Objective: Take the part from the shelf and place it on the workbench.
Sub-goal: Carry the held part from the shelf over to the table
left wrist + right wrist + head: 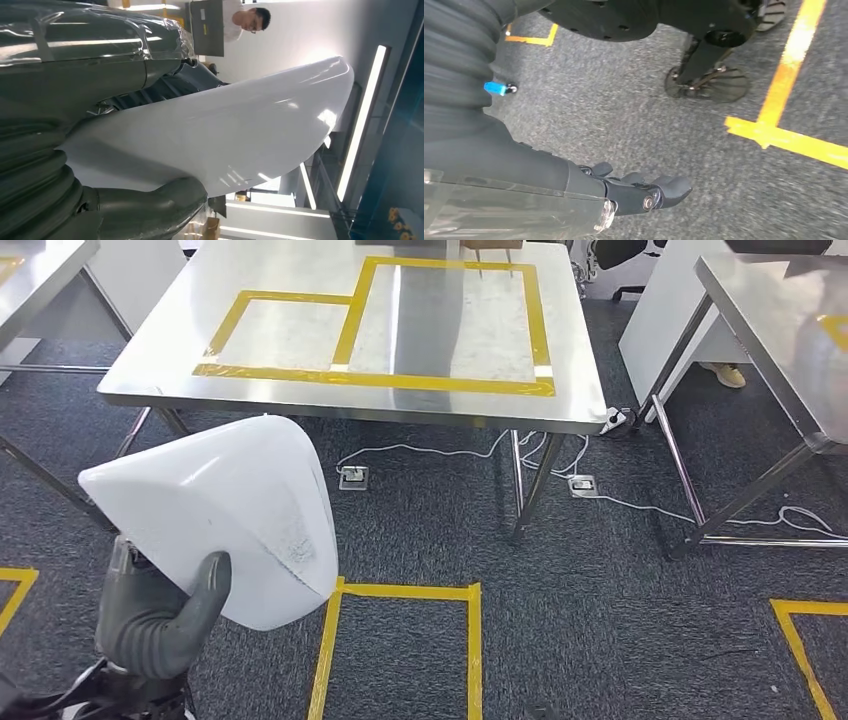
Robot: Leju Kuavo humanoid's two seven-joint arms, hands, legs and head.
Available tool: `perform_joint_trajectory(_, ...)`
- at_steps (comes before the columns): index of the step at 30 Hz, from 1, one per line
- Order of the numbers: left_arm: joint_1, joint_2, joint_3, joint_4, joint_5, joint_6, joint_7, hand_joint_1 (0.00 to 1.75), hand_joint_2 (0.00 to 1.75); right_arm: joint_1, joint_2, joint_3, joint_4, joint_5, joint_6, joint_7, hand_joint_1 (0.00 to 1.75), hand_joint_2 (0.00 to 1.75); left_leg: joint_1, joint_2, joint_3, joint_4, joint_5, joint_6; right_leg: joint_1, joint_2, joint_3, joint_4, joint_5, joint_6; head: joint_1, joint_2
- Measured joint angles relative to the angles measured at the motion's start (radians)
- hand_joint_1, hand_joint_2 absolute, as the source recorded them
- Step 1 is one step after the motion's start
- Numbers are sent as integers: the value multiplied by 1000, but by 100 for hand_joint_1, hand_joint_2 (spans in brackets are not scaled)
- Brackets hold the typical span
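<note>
Nearest, low on the left of the head view: left hand (165,615) grips the white part (225,515) from beneath, thumb lying up across its near face. The part is a smooth, glossy shell with one rounded corner (some faint scuffing near its lower right edge), raised clear of the floor and not yet over the workbench (160,360). In the left wrist view the same left hand (100,150) clamps the part (225,135) between the thick thumb (155,207) on one side and darker fingers (195,75) on the other — grip looks firm.

Right hand (644,192) hangs over the grey carpet (624,110); fingers loosely extended and slightly apart, nothing in them.

On the carpet just ahead of the robot, a yellow tape rectangle (400,592). Beyond it, a white cable (440,452) and two floor sockets (352,477) under the bench's front edge.

Further out: the workbench, a steel-topped table carrying yellow tape outlines (370,375) — two adjoining boxes, the right one deeper. A second steel table (790,330) stands to the right, apart from the first.

A person (245,20) is visible in the background of the left wrist view, past the part.
</note>
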Motion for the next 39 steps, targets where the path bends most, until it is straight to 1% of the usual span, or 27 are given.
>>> perform_joint_trajectory(1,0,0,0,0,0,0,0,175,175,-1,0,0,0,0,0,0,0,175,-2,5,17,-35,7,5,1,0,3,3,-7,7,-5,0)
perform_joint_trajectory(3,1,0,0,0,0,0,0,175,175,-2,0,0,0,0,0,0,0,175,-6,5,27,-56,-9,20,4,-2,5,5,-15,16,-5,0)
perform_joint_trajectory(5,2,-1,0,-1,0,0,0,175,175,-3,0,0,0,0,0,0,0,175,-6,-2,31,-59,-20,36,3,-7,9,5,-25,24,6,0)
perform_joint_trajectory(6,1,-1,0,-2,0,0,0,175,175,-3,1,0,0,0,0,0,0,175,-5,-5,36,-60,-24,43,2,-6,4,23,-37,27,10,0)
perform_joint_trajectory(7,1,-2,0,-2,0,0,0,175,175,-4,1,0,0,0,0,0,0,175,-4,-6,42,-61,-28,50,3,-4,-14,63,-58,30,15,0)
perform_joint_trajectory(8,1,-2,0,-2,0,0,0,175,175,-4,2,0,0,0,0,0,0,175,-6,-7,48,-61,-33,56,3,-1,-47,127,-85,30,21,0)
perform_joint_trajectory(9,1,-3,0,-2,0,0,0,175,175,-5,2,0,0,0,0,0,0,175,-8,-9,53,-61,-37,61,4,1,-90,202,-111,30,26,0)
perform_joint_trajectory(10,1,-3,0,-1,0,0,0,175,175,-3,2,0,0,0,0,0,0,175,-12,-12,58,-61,-42,66,6,2,-133,269,-127,28,31,0)
perform_joint_trajectory(11,1,-3,0,-1,0,0,0,175,175,-1,2,0,0,0,0,0,0,175,-16,-17,64,-61,-47,68,7,3,-163,307,-124,24,34,0)
perform_joint_trajectory(12,1,-3,0,0,0,0,0,175,175,1,2,0,0,0,0,0,0,175,-19,-21,69,-61,-51,70,8,3,-180,322,-112,20,37,0)
perform_joint_trajectory(14,2,-3,0,0,0,0,1,175,175,4,2,0,0,0,0,0,0,175,-23,-25,75,-61,-55,71,10,4,-186,315,-88,15,40,0)
perform_joint_trajectory(21,2,-3,0,0,0,0,1,175,175,4,2,0,0,0,0,0,0,175,-23,-25,75,-61,-55,71,10,4,-186,315,-88,15,40,0)
perform_joint_trajectory(23,1,-3,0,-1,0,0,1,175,175,4,2,0,0,0,0,0,0,175,-23,-25,76,-61,-56,71,11,4,-185,310,-83,14,40,0)
perform_joint_trajectory(24,1,-3,0,-1,0,0,1,175,175,4,2,0,0,0,0,0,0,175,-24,-26,77,-61,-56,72,12,4,-184,304,-78,12,41,0)
perform_joint_trajectory(26,1,-3,0,-1,0,0,1,175,175,4,2,0,0,0,0,0,0,175,-26,-28,82,-61,-59,72,14,5,-177,277,-54,7,43,0)
perform_joint_trajectory(27,1,-3,0,-1,0,0,1,175,175,3,1,0,0,0,0,0,0,175,-29,-29,88,-62,-62,73,19,6,-164,233,-19,-2,47,0)
perform_joint_trajectory(29,1,-4,0,0,0,0,1,175,175,2,-3,0,0,0,0,0,0,175,-31,-33,98,-64,-71,72,33,11,-134,136,41,-35,47,0)
perform_joint_trajectory(30,2,-5,0,0,0,0,1,175,175,1,-5,0,0,0,0,0,0,175,-30,-36,101,-65,-74,70,41,14,-120,90,65,-51,48,0)
perform_joint_trajectory(31,2,-6,0,0,0,0,1,175,175,0,-7,0,0,0,0,0,0,175,-27,-37,99,-67,-74,66,46,15,-114,74,65,-61,48,0)
perform_joint_trajectory(32,2,-6,0,0,0,0,1,175,175,-1,-8,0,0,0,0,0,0,175,-26,-39,98,-69,-73,62,49,15,-111,62,65,-65,50,0)
perform_joint_trajectory(33,1,-6,0,-1,0,0,1,175,175,-3,-8,0,0,0,0,0,0,175,-25,-35,94,-62,-80,55,46,14,-96,38,64,-64,54,0)
perform_joint_trajectory(34,1,-6,0,-1,0,0,1,175,175,-3,-6,0,0,0,0,0,0,175,-18,-30,55,-5,-92,40,36,13,-75,16,58,-55,50,0)
perform_joint_trajectory(35,1,-6,0,1,0,0,2,175,175,-3,-5,0,0,0,0,0,0,175,-8,-20,36,7,-80,15,21,13,-53,5,41,-34,36,0)
perform_joint_trajectory(36,1,-6,0,2,0,0,3,175,175,-3,-4,0,0,0,0,0,0,175,2,-11,18,17,-70,-3,7,14,-32,0,22,-11,19,0)
perform_joint_trajectory(37,3,-6,0,3,-1,0,5,175,175,-3,-3,0,0,0,1,0,0,175,13,-6,1,20,-54,-12,-2,15,-23,12,3,9,10,0)
perform_joint_trajectory(38,4,-5,0,4,-1,0,6,175,175,-4,-3,0,0,0,1,0,0,175,15,-2,21,-27,-35,-10,-5,17,-20,22,-10,23,7,0)
perform_joint_trajectory(39,5,-5,0,4,-1,0,6,175,175,-4,-2,0,-1,0,1,0,0,175,16,-4,22,-28,-39,4,-5,16,-19,22,-12,26,13,0)
